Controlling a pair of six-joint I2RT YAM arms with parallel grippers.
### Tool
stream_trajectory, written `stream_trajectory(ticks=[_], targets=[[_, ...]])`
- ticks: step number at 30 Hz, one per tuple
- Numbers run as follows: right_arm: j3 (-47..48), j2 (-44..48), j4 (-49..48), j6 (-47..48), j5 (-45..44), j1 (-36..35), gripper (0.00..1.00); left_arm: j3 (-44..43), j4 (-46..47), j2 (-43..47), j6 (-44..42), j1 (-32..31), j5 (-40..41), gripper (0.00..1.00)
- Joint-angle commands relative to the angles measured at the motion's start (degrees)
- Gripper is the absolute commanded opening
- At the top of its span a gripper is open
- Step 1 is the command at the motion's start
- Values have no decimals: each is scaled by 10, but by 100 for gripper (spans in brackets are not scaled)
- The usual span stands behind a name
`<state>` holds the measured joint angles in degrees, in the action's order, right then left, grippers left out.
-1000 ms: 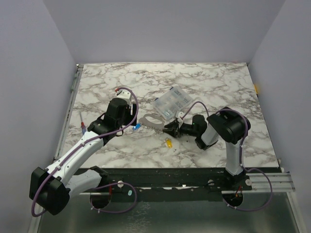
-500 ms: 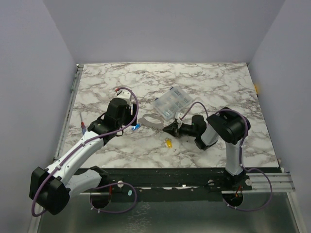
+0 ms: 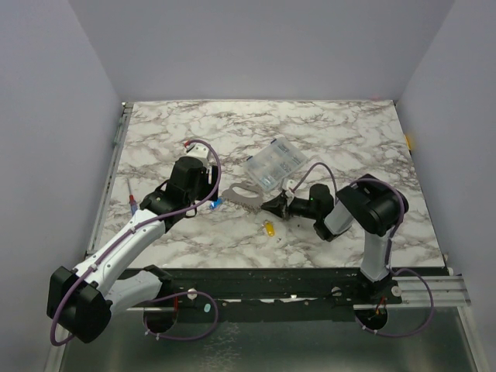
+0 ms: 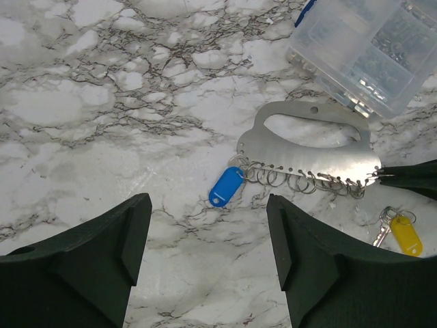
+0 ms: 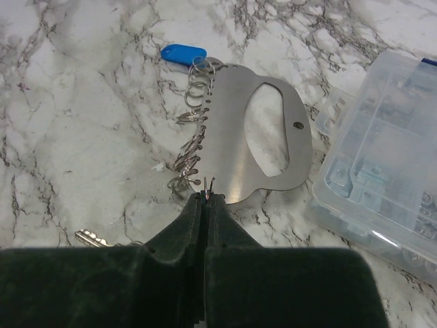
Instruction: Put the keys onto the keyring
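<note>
The keyring [image 3: 242, 192] is a flat silvery plate [image 4: 321, 147] with a handle hole and a row of several small wire rings [image 4: 300, 183] along one edge. My right gripper [image 3: 267, 204] is shut on the ring at the near end of that row [image 5: 208, 183], its tips [image 5: 206, 196] pressed together. The blue key [image 4: 227, 186] lies at the row's far end, touching the end ring [image 5: 183, 52]. The yellow key [image 4: 404, 232] lies loose on the marble [image 3: 269, 228]. My left gripper [image 4: 208, 212] stands open just short of the blue key, holding nothing.
A clear plastic compartment box [image 3: 273, 163] sits right behind the plate, close to its handle side [image 5: 382, 191]. A blue-handled, red-tipped screwdriver [image 3: 132, 203] lies at the table's left edge beside my left arm.
My right gripper has closed from partly open to shut on the end ring, and its elbow has swung a little to the right. The left arm and both keys have not moved.
</note>
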<state>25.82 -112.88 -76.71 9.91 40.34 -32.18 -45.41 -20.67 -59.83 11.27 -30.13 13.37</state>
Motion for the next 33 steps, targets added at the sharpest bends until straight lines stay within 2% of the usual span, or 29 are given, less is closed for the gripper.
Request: stream_trajectory(ticks=[1,8,17,22,33], targets=[[-20,41,-47,-19,8,-3,1,8,4,0,-5,-1,11,75],[-59,71,-121,-51,18,-7,0,8,5,6,-6,-1,6,75],[-69,181,-73,-16,11,-27,1,9,14,24,-10,-2,-22,75],[-68,227,-82,-16,0,-35,1,16,28,49,-15,-5,-40,75],[-79,274,-180,-55,-40,-40,1,34,61,101,-30,-19,-97,75]])
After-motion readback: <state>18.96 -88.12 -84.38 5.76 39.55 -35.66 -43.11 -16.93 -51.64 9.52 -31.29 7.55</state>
